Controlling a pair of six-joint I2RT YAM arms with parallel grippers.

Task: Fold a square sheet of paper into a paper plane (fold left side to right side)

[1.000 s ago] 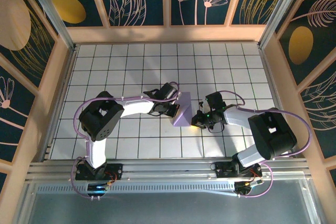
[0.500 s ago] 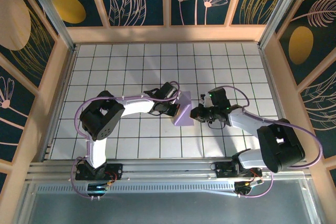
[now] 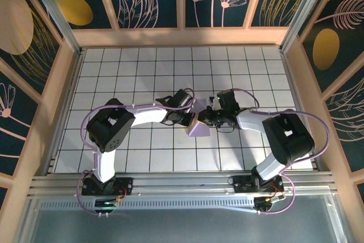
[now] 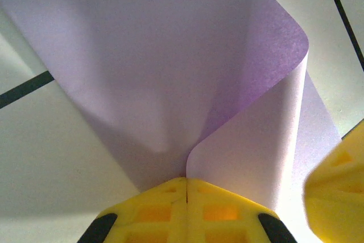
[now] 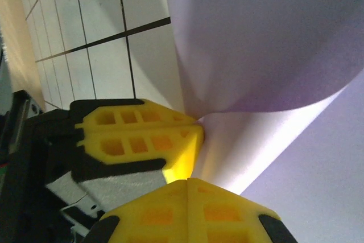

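**A:** Where is the square sheet of paper (image 3: 200,126)?

**B:** It is near the middle of the white gridded worktop (image 3: 142,66), between the two arms. It is lavender. Part of it lies flat on the tiles, and one side is lifted and curled over, making a loose, rounded loop rather than a pressed crease.

**A:** What is the left end effector (image 4: 186,185) doing?

**B:** Its yellow fingers (image 4: 148,211) are together, clamped on the sheet at the spot where the curling layer comes down to meet the lower one. In the left wrist view the paper rises from the fingertips and bends over to the right.

**A:** And the right end effector (image 5: 187,185)?

**B:** Its fingers are together as well, and the tips sit right up against the paper. In the right wrist view the left arm's yellow fingers are just beside its own, at the same pinch of the fold. I cannot tell whether any paper is actually caught between the right fingers.

**A:** How do the arms stand, seen from above?

**B:** Each reaches inward from its own side, elbows out. The two wrists meet low over the sheet, very close to each other.
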